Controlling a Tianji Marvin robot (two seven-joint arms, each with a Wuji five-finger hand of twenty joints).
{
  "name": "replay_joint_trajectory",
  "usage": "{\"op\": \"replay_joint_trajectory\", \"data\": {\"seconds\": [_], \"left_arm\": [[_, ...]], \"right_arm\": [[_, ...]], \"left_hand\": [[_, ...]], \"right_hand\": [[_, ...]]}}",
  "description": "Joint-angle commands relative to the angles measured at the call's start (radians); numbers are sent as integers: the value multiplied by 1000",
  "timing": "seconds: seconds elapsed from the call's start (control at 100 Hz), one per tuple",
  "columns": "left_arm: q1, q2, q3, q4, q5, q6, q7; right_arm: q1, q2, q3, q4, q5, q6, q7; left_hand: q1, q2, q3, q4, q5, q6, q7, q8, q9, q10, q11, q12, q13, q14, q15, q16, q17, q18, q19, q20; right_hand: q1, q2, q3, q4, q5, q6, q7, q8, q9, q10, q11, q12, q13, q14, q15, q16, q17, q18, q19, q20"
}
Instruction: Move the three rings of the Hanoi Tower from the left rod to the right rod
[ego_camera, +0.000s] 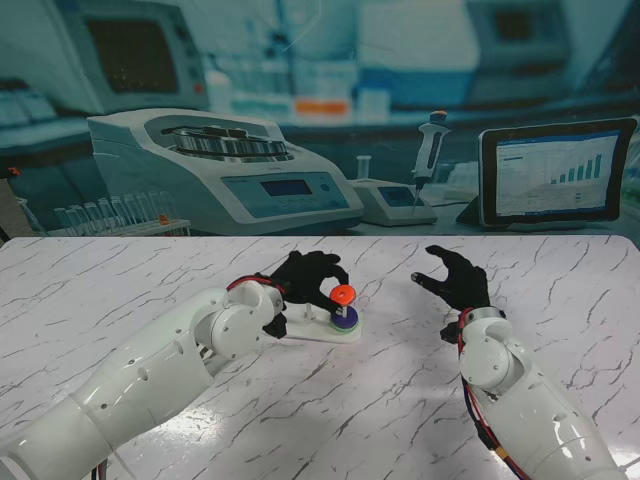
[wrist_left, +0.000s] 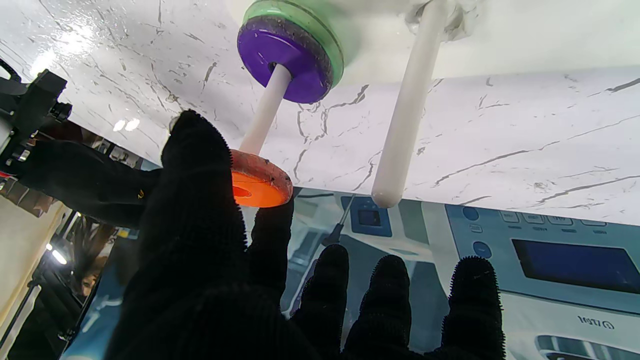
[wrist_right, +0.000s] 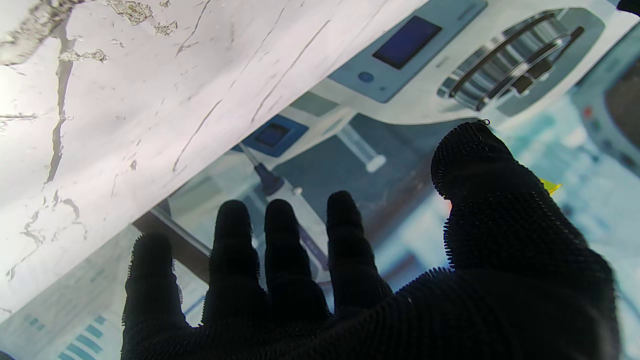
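White-and-grey marble table (ego_camera: 420, 400) fills the stand view; white tower base (ego_camera: 325, 331) sits near the middle, slightly to the left; left hand (ego_camera: 305, 278) in black glove is over it, pinching the orange ring (ego_camera: 343, 293) at the top of a rod; purple ring (ego_camera: 344, 316) lies beneath it, low on the same rod, with a thin green edge under it just visible; the rods themselves are hard to make out here.

Left wrist view gives what the stand view hides: orange ring (wrist_left: 257, 180) held between thumb (wrist_left: 197, 165) and one finger (wrist_left: 270, 235), right at the tip of its white rod (wrist_left: 265, 112); whether the ring remains threaded or has cleared the tip I cannot tell; purple ring (wrist_left: 282, 62) sits on the green ring (wrist_left: 320, 35) at the foot of that rod; a second rod (wrist_left: 407, 105) stands bare beside it; a third rod is not in this view; the other three fingers are extended and touch nothing.

Right hand (ego_camera: 455, 280) hovers over bare table well to the right of the base, palm facing left, fingers curled loosely, holding nothing; right wrist view confirms it: right hand (wrist_right: 360, 280) has fingers spread with the thumb apart, only marble and the printed lab backdrop (wrist_right: 425, 65) ahead of it; no tower parts appear in that view.

Backdrop in the stand view shows a centrifuge (ego_camera: 215, 165) and a tablet (ego_camera: 555, 175).
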Motion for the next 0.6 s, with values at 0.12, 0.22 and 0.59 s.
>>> {"op": "replay_joint_trajectory", "data": {"seconds": [0.12,0.22,0.59], "left_arm": [[-10,-8,10,8,-2,-16,-15],[-13,-8,14,12,0,-15,-16],[-37,-14,45,46,-12,-13,-23]], "right_arm": [[-5,-9,-4,-2,3,-2,-3],[-5,-9,-4,-2,3,-2,-3],[-5,-8,-1,-3,1,-3,-2]], "left_hand": [[67,35,43,-1,78,-66,121,20,7,-16,-3,9,5,-4,-8,8,-2,25,35,14],[69,33,43,-1,78,-67,122,21,8,-17,-3,9,5,-5,-7,8,-2,25,35,14],[63,37,42,0,70,-59,125,16,7,-19,-2,10,7,-7,-6,9,0,24,38,15]], "right_hand": [[8,15,-14,25,13,-14,8,-14,7,-12,0,-5,3,-14,-12,5,-7,-18,6,10],[9,13,-14,25,17,-14,9,-14,10,-12,6,-4,10,-11,-5,7,-6,-17,7,11],[8,3,-10,26,20,-7,14,-12,11,2,9,-5,-8,1,-6,3,-11,-5,5,11]]}}
